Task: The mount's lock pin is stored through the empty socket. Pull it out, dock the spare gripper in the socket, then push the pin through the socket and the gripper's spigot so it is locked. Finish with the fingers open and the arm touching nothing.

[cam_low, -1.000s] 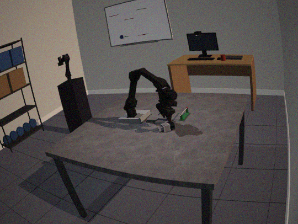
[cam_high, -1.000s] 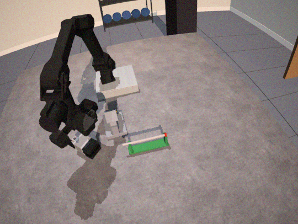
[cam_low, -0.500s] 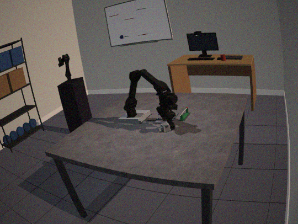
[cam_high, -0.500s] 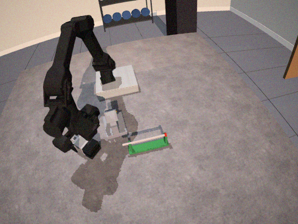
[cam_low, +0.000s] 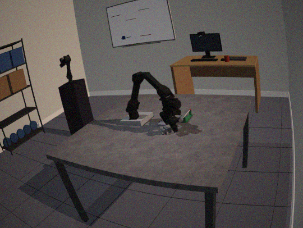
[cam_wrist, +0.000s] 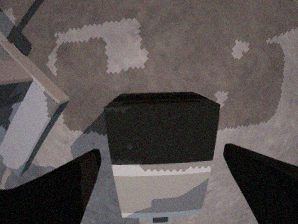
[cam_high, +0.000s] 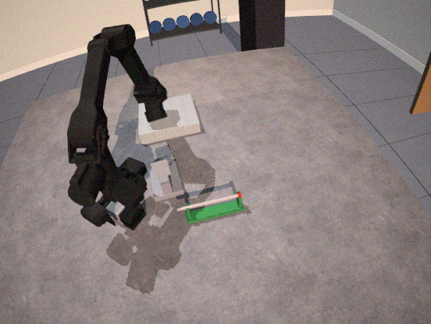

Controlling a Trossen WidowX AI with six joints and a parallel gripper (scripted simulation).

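My gripper (cam_high: 120, 219) (cam_wrist: 163, 153) is open, low at the front left of the table. Its fingers stand on either side of the spare gripper (cam_high: 116, 208) (cam_low: 167, 130) (cam_wrist: 161, 187), a pale block with a black part, with a gap at each side in the wrist view. The mount (cam_high: 161, 171) (cam_wrist: 31, 125), grey and pale, stands to the right of my gripper in the top view. Its socket cannot be made out. The lock pin (cam_high: 215, 202), pale with a red head, lies along the top of the green holder (cam_high: 217, 212) (cam_low: 187, 117), out of the mount.
The arm's base stands at a white raised block (cam_high: 187, 109) (cam_low: 136, 122) behind the mount. The green holder is to the right of the mount, close to it. The arm's shadow falls over the tabletop (cam_high: 299, 239) around the parts.
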